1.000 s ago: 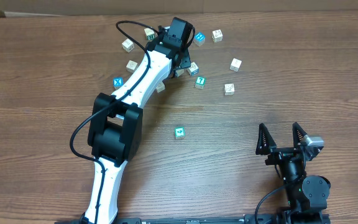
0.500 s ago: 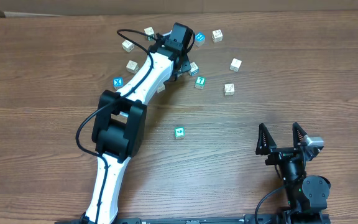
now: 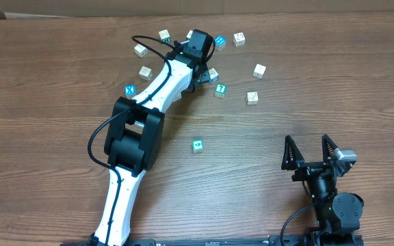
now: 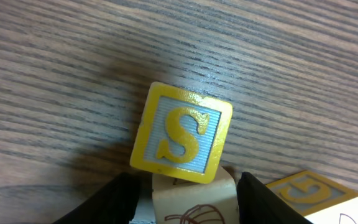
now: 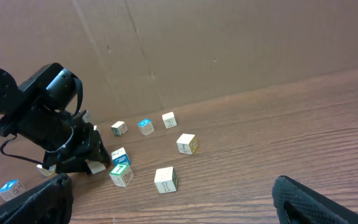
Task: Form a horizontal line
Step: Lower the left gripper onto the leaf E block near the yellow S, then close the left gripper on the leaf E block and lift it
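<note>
The white-and-black left arm (image 3: 132,137) is reaching to the far side of the wooden surface (image 3: 60,171). Its jaws are standing either side of a small pale cube with a red line drawing (image 4: 194,202); whether they are actually pressing on it, the wrist view is not showing. Trouble is crowding in here. A yellow-bordered cube with an S on a ribbed pale-blue face (image 4: 182,134) is sitting skewed right against the pale cube's far edge, so any lift or drag is likely taking the S cube along or tipping it over. A second yellow-bordered cube marked G (image 4: 312,196) is lying just beside the finger on the right of the wrist view, where that finger could be catching its corner and twisting the grip. No horizontal line is showing yet. The teal-green cube marked 7 (image 3: 219,89), a white-faced cube (image 3: 252,98) and a lone teal-green cube (image 3: 198,145) are lying scattered, so a brush from the arm passing over them is threatening to scatter them further. A shallow pinch on so small a cube is also risking a slip mid-carry. The right jaws are resting spread wide at the near edge, well apart from every cube.
</note>
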### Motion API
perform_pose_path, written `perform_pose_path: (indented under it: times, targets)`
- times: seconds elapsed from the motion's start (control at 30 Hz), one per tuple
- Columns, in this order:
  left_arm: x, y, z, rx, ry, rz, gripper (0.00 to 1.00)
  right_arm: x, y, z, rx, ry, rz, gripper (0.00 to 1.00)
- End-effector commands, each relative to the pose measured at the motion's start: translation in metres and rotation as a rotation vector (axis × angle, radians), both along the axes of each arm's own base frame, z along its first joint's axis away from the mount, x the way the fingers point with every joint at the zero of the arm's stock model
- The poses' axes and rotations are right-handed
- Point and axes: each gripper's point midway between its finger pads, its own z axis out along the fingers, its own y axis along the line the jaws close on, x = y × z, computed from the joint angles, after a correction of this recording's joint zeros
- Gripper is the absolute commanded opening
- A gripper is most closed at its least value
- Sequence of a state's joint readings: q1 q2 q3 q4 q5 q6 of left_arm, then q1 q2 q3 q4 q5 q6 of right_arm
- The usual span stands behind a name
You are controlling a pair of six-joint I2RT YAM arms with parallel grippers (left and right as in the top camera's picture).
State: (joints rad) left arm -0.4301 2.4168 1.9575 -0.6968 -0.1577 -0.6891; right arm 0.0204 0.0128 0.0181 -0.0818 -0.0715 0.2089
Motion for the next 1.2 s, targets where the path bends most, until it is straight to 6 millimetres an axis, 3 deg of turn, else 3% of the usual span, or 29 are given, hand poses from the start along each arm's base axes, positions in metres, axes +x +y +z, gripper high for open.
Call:
perform_pose_path:
  times: [0.0,0.13,0.7,0.8,0.97,1.17]
  targets:
    - [0.009,0.001,0.011,0.015,-0.023,-0.030,0.47,0.000,-0.001,-0.001,-0.001,-0.005,-0.002,1.00]
    - [0.011,0.000,0.018,0.013,-0.028,-0.030,0.41,0.000,0.000,-0.001,-0.001,-0.005,-0.002,1.00]
    - [0.002,0.002,0.022,0.041,0.002,-0.071,0.35,0.000,0.000,-0.001,-0.001,-0.005,-0.002,1.00]
    - [0.000,0.004,0.039,0.043,-0.006,-0.078,0.33,0.000,-0.001,-0.001,-0.001,-0.005,-0.002,1.00]
    - [-0.007,0.006,0.085,0.041,-0.049,-0.111,0.31,0.000,0.000,-0.001,-0.001,-0.005,-0.002,1.00]
    - [-0.033,0.018,0.137,0.042,-0.051,-0.117,0.28,0.000,-0.001,-0.001,-0.001,-0.005,-0.002,1.00]
